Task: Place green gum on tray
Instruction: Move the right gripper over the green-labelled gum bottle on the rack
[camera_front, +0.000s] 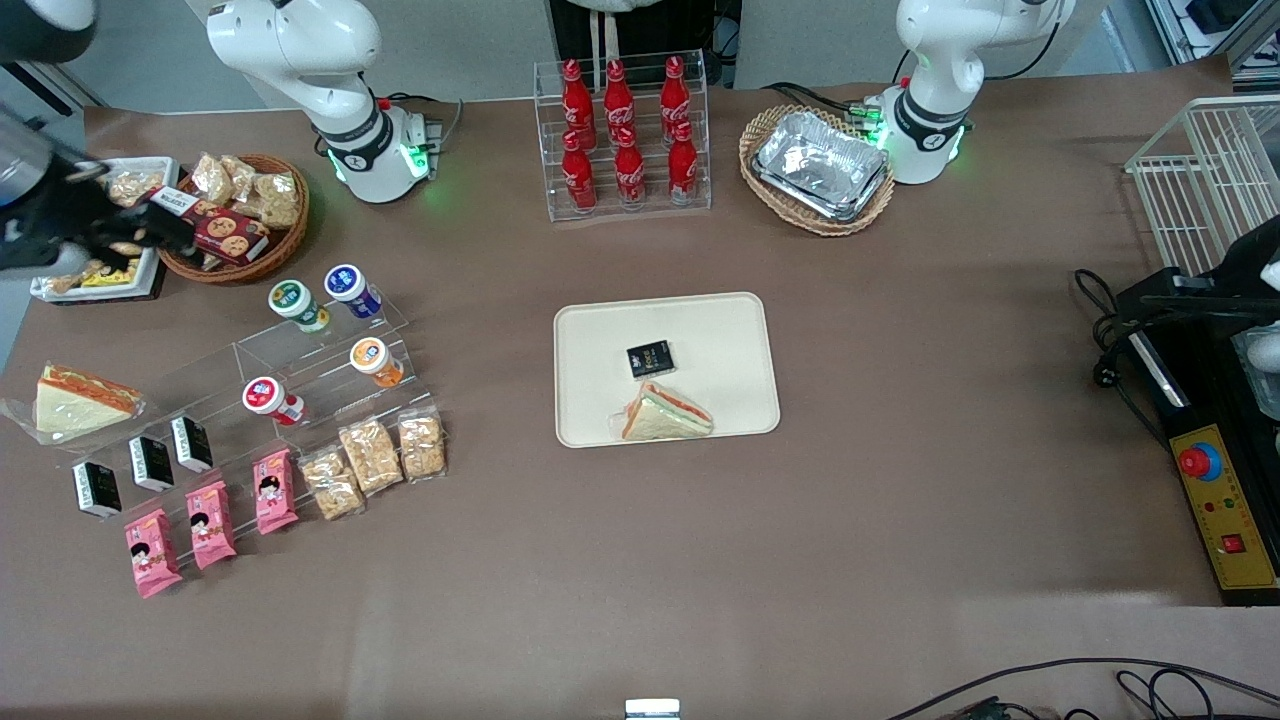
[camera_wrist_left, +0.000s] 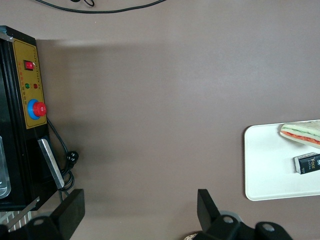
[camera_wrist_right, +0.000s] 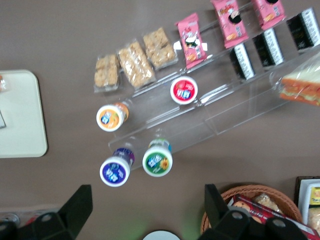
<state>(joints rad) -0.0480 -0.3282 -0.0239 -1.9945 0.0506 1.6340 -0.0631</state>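
Note:
The green gum (camera_front: 297, 305) stands on the top step of a clear acrylic stand, beside a blue-lidded bottle (camera_front: 350, 288). It also shows in the right wrist view (camera_wrist_right: 157, 160). The cream tray (camera_front: 720, 330) lies mid-table, holding a sandwich (camera_front: 665, 412) and a small black packet (camera_front: 650, 358). A corner of the tray shows in the right wrist view (camera_wrist_right: 20, 115). My gripper (camera_front: 140, 232) hangs high over the working arm's end of the table, above the snack basket, farther from the front camera than the gum. In the right wrist view the gripper (camera_wrist_right: 147, 202) is open and empty.
An orange-lidded bottle (camera_front: 374, 360) and a red-lidded bottle (camera_front: 268, 397) stand on lower steps. Snack packets (camera_front: 370, 455) and black boxes (camera_front: 150, 462) lie nearer the camera. A wicker snack basket (camera_front: 240, 220), a cola rack (camera_front: 622, 130) and foil trays (camera_front: 820, 165) stand farther back.

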